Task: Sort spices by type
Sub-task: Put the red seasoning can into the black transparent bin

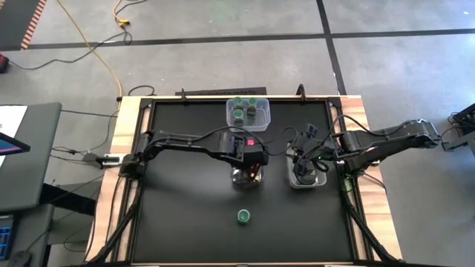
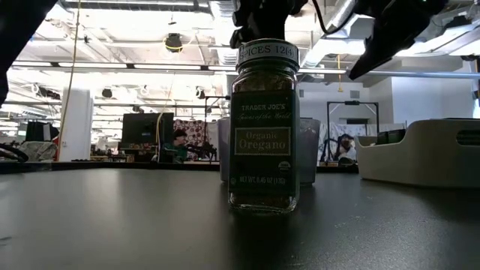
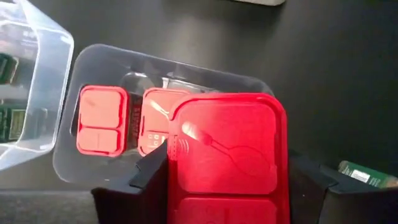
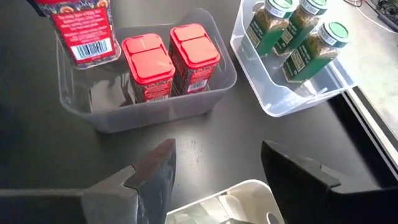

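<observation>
A black tabletop (image 1: 185, 215) framed in pale wood sits on a grey concrete floor, with an open workshop room beyond it in the low view. Mid-table, the left gripper (image 3: 227, 180) is clenched on a red square-topped spice tin (image 3: 227, 155), held just above a clear rectangular plastic tub (image 3: 87, 168) that already holds two matching red tins (image 3: 102, 118). At the far edge of the table a second clear tub (image 1: 249, 111) carries dark jars with green lids (image 4: 298, 37). One more green-lidded glass jar, labelled oregano (image 2: 264, 127), stands alone and upright on the bare surface nearer the front, well apart from both tubs. The right gripper (image 4: 217, 168) hangs with its fingers spread and nothing between them, over a pale tray (image 1: 306, 178) on the right. The likely trouble is the drop: the held tin hangs over the tub's near side, beside the two inside, so it could catch the rim or land on a neighbour's lid and topple if lowered off-centre. The two arms are also close together mid-table, so a wide swing risks contact. Open room lies across the front half of the table, around the lone jar.
</observation>
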`<move>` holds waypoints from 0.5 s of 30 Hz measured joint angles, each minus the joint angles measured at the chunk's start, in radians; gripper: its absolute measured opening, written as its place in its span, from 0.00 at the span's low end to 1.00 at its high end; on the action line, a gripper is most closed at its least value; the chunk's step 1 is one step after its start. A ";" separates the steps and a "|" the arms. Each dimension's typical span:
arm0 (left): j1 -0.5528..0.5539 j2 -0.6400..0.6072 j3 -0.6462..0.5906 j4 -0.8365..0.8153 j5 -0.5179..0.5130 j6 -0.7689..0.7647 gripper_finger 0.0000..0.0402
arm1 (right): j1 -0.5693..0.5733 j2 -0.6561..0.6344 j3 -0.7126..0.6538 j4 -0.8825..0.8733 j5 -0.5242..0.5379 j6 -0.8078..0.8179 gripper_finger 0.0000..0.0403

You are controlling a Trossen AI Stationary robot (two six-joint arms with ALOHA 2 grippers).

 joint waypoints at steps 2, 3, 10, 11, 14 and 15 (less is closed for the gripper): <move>0.000 0.000 -0.001 0.000 0.000 0.024 0.53 | 0.000 0.000 0.000 -0.008 0.000 0.000 0.66; 0.000 0.000 -0.001 0.002 0.000 0.038 0.53 | 0.000 0.000 0.000 -0.009 0.000 0.000 0.66; 0.000 0.000 -0.001 0.018 -0.006 0.072 0.53 | 0.000 0.000 0.000 -0.023 0.000 0.000 0.66; -0.001 0.001 -0.003 0.021 -0.011 0.083 0.53 | 0.000 0.000 0.000 -0.024 0.000 0.001 0.66; -0.002 0.023 -0.005 0.028 -0.016 0.091 0.53 | 0.000 0.000 0.000 -0.030 0.000 0.001 0.66; -0.003 0.036 -0.006 0.029 -0.015 0.088 0.53 | 0.000 0.000 0.000 -0.032 0.000 0.001 0.66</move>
